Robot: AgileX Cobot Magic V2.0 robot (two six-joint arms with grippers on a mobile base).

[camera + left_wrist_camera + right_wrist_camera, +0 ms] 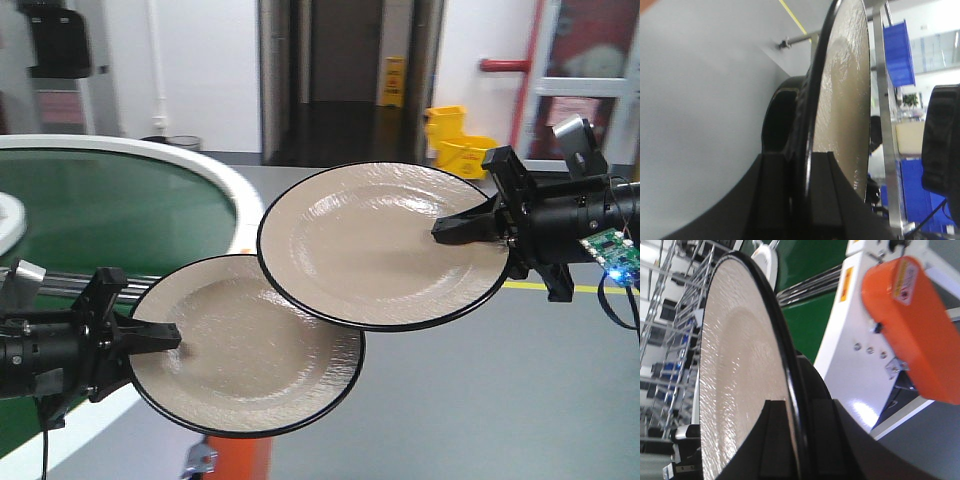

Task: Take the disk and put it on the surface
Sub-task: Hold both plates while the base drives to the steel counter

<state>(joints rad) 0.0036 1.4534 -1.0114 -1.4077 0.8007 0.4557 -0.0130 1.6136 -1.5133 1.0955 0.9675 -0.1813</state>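
Pinching lower disk [250, 355], left pincer [170, 340]; upper disk [380, 245], right pincer [445, 228] (probably overlapping).

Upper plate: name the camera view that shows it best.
Exterior front-facing: the upper plate shows whole, right gripper pinching its rim. The right wrist view gives it only edge-on and cropped; the left wrist view shows the lower plate.
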